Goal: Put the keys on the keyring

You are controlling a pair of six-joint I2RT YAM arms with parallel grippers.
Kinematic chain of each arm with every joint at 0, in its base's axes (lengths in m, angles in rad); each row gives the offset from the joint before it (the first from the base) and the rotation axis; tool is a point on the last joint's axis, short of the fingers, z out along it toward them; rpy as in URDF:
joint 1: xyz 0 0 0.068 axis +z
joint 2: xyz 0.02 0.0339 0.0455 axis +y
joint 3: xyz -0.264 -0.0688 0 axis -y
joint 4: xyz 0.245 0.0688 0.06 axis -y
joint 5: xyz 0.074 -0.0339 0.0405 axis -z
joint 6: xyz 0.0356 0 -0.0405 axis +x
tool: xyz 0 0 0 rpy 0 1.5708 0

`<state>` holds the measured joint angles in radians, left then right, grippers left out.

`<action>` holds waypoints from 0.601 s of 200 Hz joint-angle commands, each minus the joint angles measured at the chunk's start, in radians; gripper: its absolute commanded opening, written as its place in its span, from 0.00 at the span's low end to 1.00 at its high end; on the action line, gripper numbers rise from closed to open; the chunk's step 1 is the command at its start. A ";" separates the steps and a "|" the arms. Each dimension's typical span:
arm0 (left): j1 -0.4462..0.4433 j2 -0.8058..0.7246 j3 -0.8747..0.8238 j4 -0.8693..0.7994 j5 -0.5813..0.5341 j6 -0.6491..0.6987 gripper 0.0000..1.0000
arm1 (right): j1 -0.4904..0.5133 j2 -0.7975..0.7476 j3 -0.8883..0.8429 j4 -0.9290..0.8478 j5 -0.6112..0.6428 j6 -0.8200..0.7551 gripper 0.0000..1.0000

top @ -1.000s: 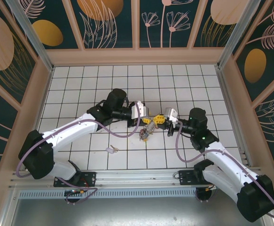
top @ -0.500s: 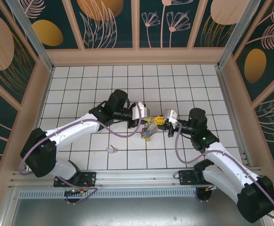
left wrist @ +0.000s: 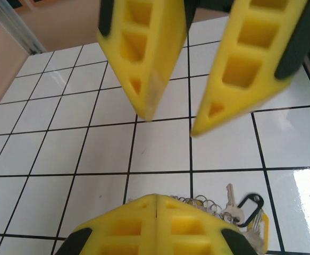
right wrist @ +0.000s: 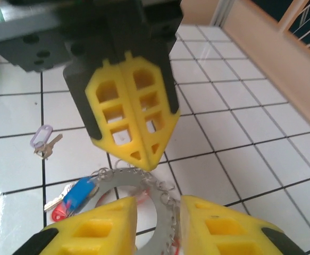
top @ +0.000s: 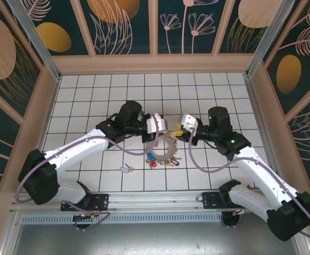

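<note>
Left fingers (right wrist: 131, 119) pressed together just above keyring (right wrist: 128, 179) rim; right fingers (right wrist: 96, 234) apart, clear of it. Close right squarely on bare stretch, clear of hung keys (right wrist: 80, 194)
</note>
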<state>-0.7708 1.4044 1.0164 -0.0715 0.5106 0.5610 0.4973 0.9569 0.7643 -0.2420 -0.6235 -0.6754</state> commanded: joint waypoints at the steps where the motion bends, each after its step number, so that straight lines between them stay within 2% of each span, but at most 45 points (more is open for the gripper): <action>1: -0.002 -0.015 0.000 0.035 -0.026 -0.031 0.00 | 0.003 0.029 0.010 -0.062 0.063 0.018 0.29; 22: 0.001 -0.017 -0.018 0.070 -0.123 -0.116 0.00 | 0.002 0.053 -0.013 -0.046 0.091 0.035 0.30; 31: 0.013 -0.028 -0.036 0.101 -0.164 -0.191 0.14 | 0.005 0.063 -0.022 -0.034 0.080 0.033 0.31; 38: 0.030 -0.042 -0.065 0.133 -0.187 -0.258 0.18 | 0.013 0.069 -0.032 -0.012 0.067 0.035 0.31; 64: 0.186 -0.089 -0.147 0.214 -0.203 -0.608 0.35 | 0.083 0.119 -0.081 0.155 0.041 0.088 0.34; 78: 0.283 -0.091 -0.150 0.173 -0.204 -0.763 0.38 | 0.136 0.186 -0.072 0.254 0.125 0.182 0.35; 98: 0.400 -0.068 -0.135 0.074 -0.254 -0.961 0.51 | 0.168 0.327 0.032 0.226 0.159 0.214 0.33; 120: 0.495 -0.043 -0.171 0.065 -0.181 -1.066 0.56 | 0.202 0.476 0.148 0.197 0.185 0.272 0.28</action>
<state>-0.3450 1.3396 0.8749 0.0330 0.3031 -0.2405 0.6712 1.3201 0.7929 -0.0860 -0.4892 -0.4976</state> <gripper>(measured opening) 0.528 0.298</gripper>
